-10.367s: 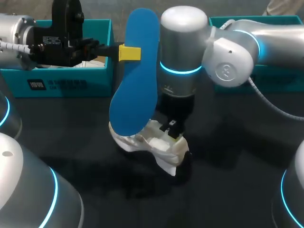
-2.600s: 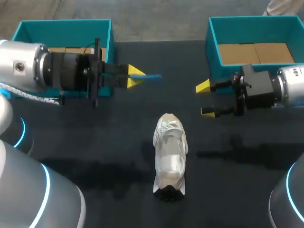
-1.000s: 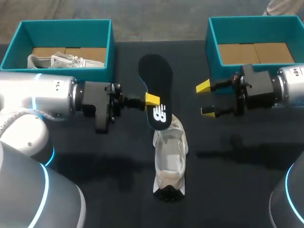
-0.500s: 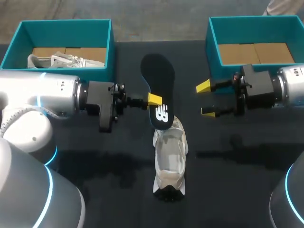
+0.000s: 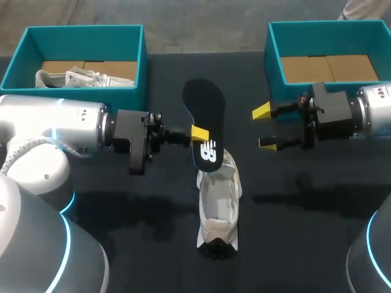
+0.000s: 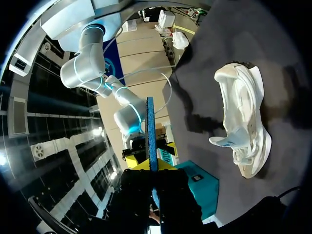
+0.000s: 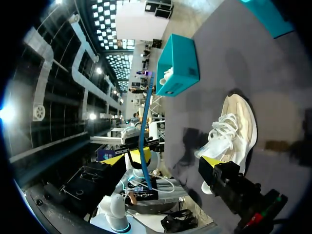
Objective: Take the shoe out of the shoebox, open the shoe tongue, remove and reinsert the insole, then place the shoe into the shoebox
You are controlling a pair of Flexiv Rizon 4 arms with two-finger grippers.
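Above the shoe [image 5: 218, 201] the insole [image 5: 204, 119] is clamped by the left jaws; the right jaws are held wide to the shoe's right.

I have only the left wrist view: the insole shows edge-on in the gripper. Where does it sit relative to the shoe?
Observer: In the head view the insole, held by the left gripper, overlaps the far end of the shoe; I cannot tell if they touch.
Operator: And the right gripper?
Observer: The right gripper is open, off to the shoe's right, by the right box.
Operator: Anything in the left box?
Observer: The left box holds a second shoe.
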